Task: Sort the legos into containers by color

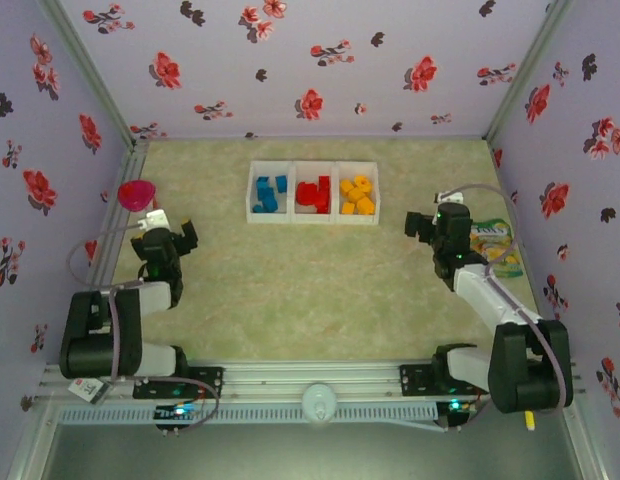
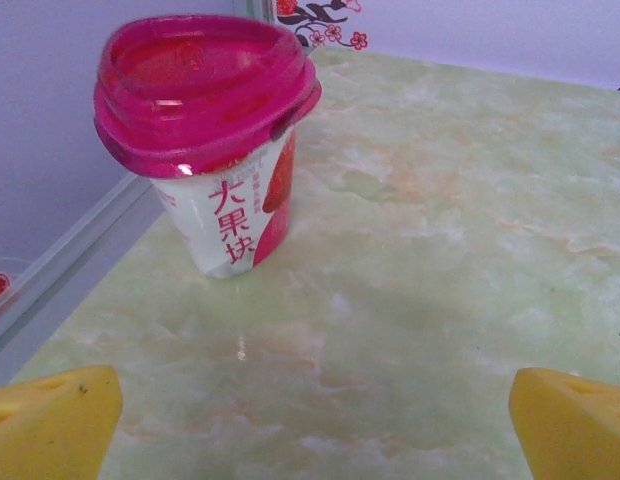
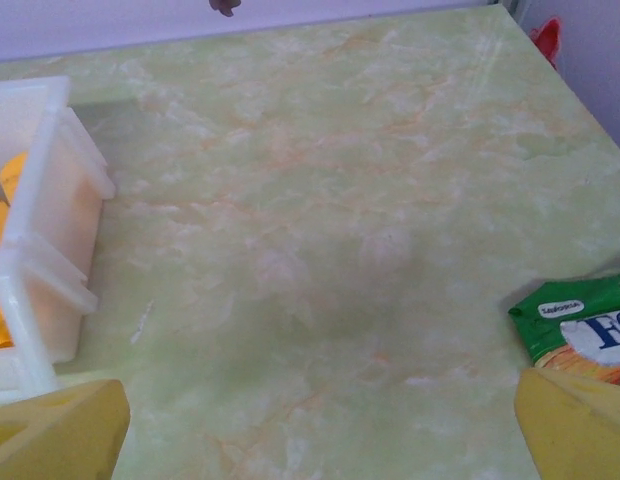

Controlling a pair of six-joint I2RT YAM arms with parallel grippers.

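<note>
Blue lego bricks [image 1: 269, 195], red lego bricks [image 1: 313, 193] and orange lego bricks [image 1: 357, 195] are lying sorted, one colour per compartment, in the white plastic three-bin tray [image 1: 312, 165], which is sitting far centre on the green marbled table [image 1: 300, 280]. Left hand [image 1: 186, 237] is hovering at the left, fingers spread wide, gripping nothing, facing a pink-lidded yogurt cup [image 2: 215, 140]. Right hand [image 1: 419, 224] is hovering right of the tray, equally wide and empty, beside a green snack packet [image 3: 575, 325].
</note>
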